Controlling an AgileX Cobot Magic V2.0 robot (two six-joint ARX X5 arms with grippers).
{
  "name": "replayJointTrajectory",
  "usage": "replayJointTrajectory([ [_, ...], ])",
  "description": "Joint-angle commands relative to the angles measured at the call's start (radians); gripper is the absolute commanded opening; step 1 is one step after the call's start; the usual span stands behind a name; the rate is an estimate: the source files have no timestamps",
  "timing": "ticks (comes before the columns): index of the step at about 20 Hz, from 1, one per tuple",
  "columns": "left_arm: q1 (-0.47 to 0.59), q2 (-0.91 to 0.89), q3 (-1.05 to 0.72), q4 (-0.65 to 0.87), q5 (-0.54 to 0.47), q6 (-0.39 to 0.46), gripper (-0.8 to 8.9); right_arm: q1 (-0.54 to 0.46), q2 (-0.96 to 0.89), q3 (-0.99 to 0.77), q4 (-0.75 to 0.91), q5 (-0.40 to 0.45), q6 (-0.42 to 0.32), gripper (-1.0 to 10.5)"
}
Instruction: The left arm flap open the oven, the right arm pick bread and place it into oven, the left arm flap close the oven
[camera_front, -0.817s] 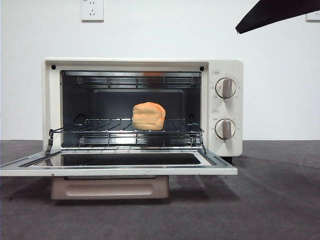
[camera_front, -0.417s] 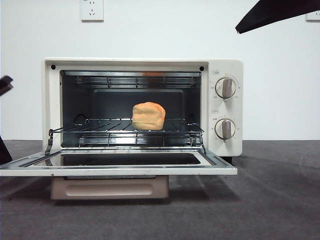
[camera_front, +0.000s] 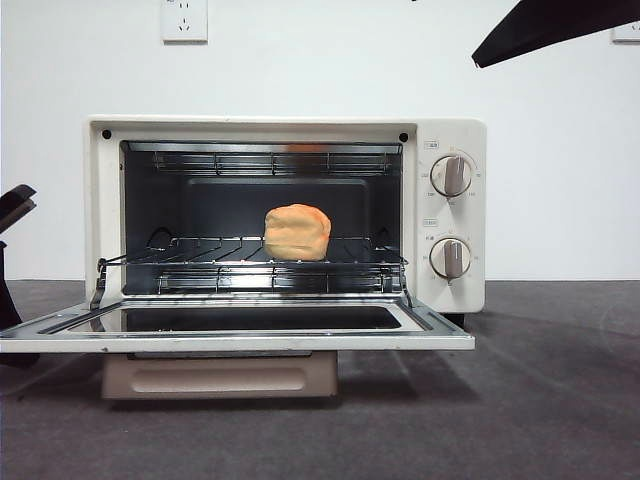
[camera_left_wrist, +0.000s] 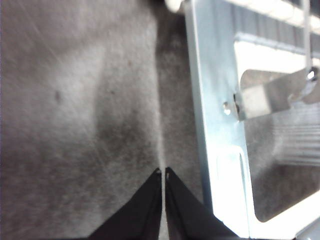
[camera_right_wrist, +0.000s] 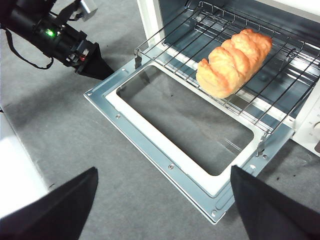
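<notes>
- My black left claw (camera_left_wrist: 163, 172), tips pressed together, sits low over the grey counter (camera_left_wrist: 75, 100), just beside the edge of the dropped-open door.
- My right claw (camera_right_wrist: 162, 200), spread wide and empty, hangs high above that door.
- The cream-white boxy toaster oven (camera_front: 450, 215) stands open.
- The lumpy golden-orange bread loaf (camera_front: 297, 232) lies on its wire rack (camera_right_wrist: 280, 85).

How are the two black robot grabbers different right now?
The left gripper, a black pointed wedge, has its jaws pressed together; the right gripper, also black, has its jaws spread wide.

The left gripper sits low by the side edge of the cream-white toaster oven's open glass door; the right gripper hangs above that door's front.

Both hold nothing.
</notes>
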Motion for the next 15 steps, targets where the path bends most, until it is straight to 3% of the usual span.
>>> replayJointTrajectory([
  [1,0.000,0.021,0.002,0.012,0.029,0.007,0.14,0.010,0.005,0.009,0.006,0.001,-0.005,4.2],
  [9,0.001,0.032,0.002,0.027,0.188,-0.012,0.14,0.010,0.005,0.009,0.007,0.002,-0.005,4.2],
  [15,0.009,0.032,0.004,0.187,0.316,-0.146,0.14,0.010,0.005,0.009,0.006,0.002,-0.002,4.2],
])
